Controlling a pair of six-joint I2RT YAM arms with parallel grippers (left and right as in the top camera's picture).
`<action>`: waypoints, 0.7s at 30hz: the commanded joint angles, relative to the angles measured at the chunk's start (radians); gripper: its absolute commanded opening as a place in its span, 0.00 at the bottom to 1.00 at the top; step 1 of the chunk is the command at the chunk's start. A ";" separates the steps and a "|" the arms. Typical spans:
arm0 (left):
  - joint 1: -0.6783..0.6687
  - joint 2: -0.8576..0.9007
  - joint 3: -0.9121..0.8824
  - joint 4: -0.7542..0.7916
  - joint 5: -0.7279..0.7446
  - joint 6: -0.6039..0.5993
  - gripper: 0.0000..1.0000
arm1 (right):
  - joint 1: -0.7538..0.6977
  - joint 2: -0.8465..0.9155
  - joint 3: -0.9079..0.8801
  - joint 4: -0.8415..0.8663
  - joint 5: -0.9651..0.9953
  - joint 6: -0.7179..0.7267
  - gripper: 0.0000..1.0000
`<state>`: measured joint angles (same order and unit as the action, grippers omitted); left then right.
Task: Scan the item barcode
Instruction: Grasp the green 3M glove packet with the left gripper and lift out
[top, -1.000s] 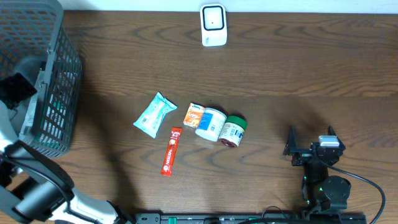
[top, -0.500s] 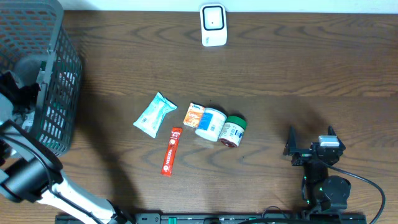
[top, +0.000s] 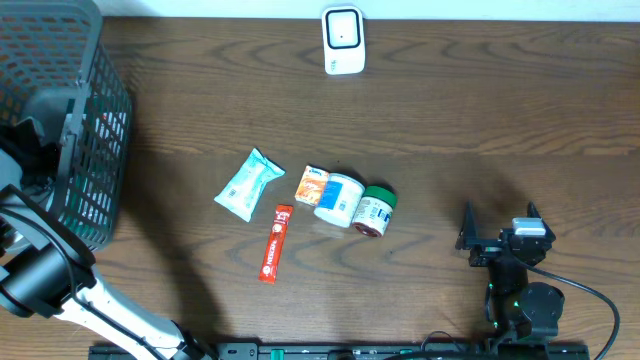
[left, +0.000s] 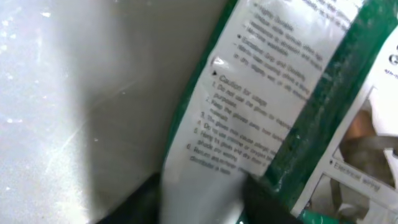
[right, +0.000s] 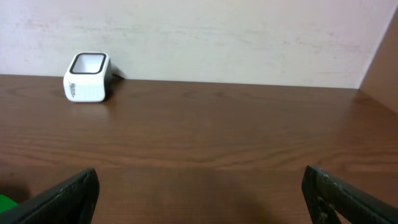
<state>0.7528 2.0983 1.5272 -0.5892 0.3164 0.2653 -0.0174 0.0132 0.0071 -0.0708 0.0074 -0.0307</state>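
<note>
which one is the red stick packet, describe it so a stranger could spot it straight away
From the dark mesh basket at the left end of the table, look right to the grocery cluster mid-table. The red stick sachet lies on its near edge, just beside the pale blue pouch. It alone is long, thin and red; the orange box and two tubs are chunky.

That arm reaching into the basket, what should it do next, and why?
Probably close its fingers on the green-and-white packet. The packet's edge seems to lie between them, down in the basket, far from the scanner.
</note>
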 joint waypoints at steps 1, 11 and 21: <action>-0.004 0.007 -0.003 -0.014 0.043 0.000 0.35 | 0.013 0.000 -0.002 -0.004 0.002 -0.004 0.99; -0.004 -0.189 0.011 0.010 0.137 -0.021 0.07 | 0.013 0.000 -0.002 -0.004 0.002 -0.004 0.99; -0.004 -0.436 0.011 0.095 0.119 -0.233 0.07 | 0.013 0.000 -0.002 -0.004 0.002 -0.004 0.99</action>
<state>0.7509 1.7267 1.5269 -0.5114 0.4244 0.1249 -0.0174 0.0132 0.0071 -0.0708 0.0074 -0.0303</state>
